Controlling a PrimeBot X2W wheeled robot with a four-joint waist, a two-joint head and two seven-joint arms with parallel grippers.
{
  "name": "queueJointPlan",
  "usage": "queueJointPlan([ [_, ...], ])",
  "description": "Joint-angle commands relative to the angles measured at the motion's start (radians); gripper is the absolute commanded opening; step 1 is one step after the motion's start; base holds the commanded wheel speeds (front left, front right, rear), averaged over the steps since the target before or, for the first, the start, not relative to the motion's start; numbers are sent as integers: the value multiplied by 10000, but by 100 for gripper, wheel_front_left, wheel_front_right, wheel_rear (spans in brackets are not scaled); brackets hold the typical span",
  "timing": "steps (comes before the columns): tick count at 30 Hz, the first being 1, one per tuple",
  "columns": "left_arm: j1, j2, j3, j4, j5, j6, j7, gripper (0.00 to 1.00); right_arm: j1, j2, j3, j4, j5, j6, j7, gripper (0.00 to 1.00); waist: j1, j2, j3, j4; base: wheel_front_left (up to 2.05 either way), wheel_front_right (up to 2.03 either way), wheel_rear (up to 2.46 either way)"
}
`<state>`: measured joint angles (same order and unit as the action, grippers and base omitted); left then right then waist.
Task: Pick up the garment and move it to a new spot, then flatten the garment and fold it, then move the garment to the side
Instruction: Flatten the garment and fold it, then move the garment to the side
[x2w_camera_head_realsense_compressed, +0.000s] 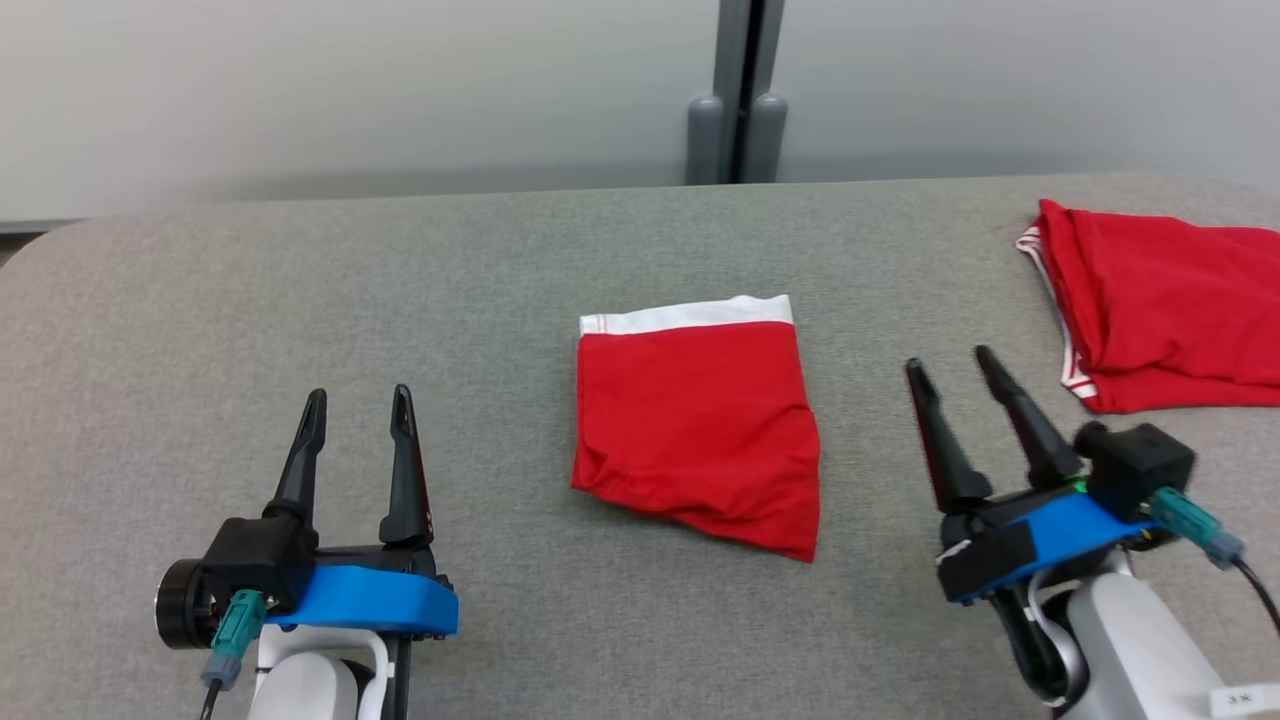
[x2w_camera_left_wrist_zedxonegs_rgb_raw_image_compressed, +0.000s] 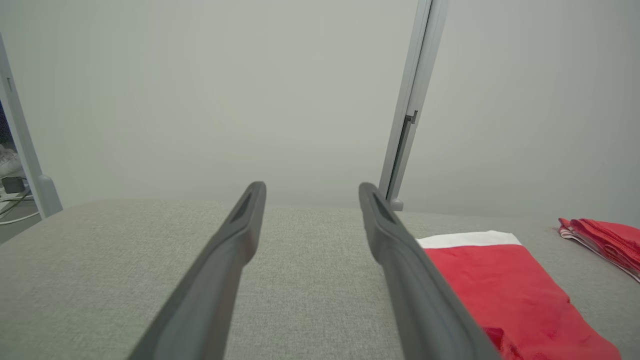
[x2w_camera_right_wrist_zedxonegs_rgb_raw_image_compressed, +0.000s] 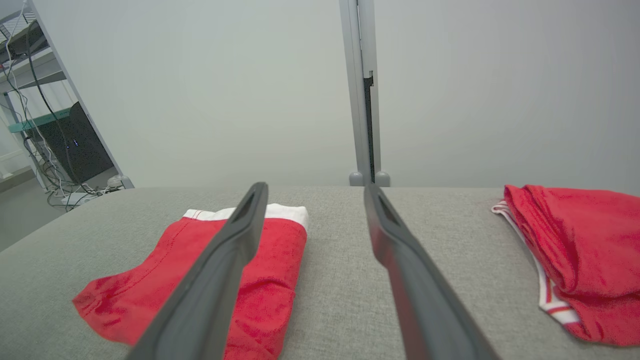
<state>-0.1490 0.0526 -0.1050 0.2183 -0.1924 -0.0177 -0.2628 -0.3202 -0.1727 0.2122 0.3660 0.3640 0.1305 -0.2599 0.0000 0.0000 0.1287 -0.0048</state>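
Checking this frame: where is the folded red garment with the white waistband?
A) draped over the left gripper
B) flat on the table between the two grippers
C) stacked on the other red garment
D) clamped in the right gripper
B: the folded garment lies flat on the table between the left gripper and the right gripper, both open and empty, apart from the other red garment at the right.

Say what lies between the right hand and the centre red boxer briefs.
Bare grey tabletop, from right hand to red boxer briefs; head view shows it.
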Motion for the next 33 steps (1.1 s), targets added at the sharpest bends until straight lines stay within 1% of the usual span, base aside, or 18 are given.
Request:
queueJointPlan([
  [1, 72, 36, 89, 23, 60, 25, -25, 100, 284, 80, -238, -167, -71, 7, -57, 100, 0, 0, -112, -150, 0, 0, 0],
  [6, 196, 47, 149, 165, 116, -4, -24, 100, 940, 314, -1222, -744, -444, 7, -49, 100, 0, 0, -257, -274, 0, 0, 0],
  [15, 580, 104, 305, 170, 159, 158, -25, 100, 2018, 790, -2249, -1744, -1169, 7, 467, 100, 0, 0, -620, -257, 0, 0, 0],
  [24, 816, 200, 346, 193, 140, 298, -25, 100, 2767, 1127, -2543, -2522, -1571, 7, 1112, 100, 0, 0, -807, -134, 0, 0, 0],
  [33, 826, 235, 255, 197, 104, 364, -25, 100, 3018, 1214, -2566, -2905, -1678, 7, 1458, 100, 0, 0, -814, -71, 0, 0, 0],
])
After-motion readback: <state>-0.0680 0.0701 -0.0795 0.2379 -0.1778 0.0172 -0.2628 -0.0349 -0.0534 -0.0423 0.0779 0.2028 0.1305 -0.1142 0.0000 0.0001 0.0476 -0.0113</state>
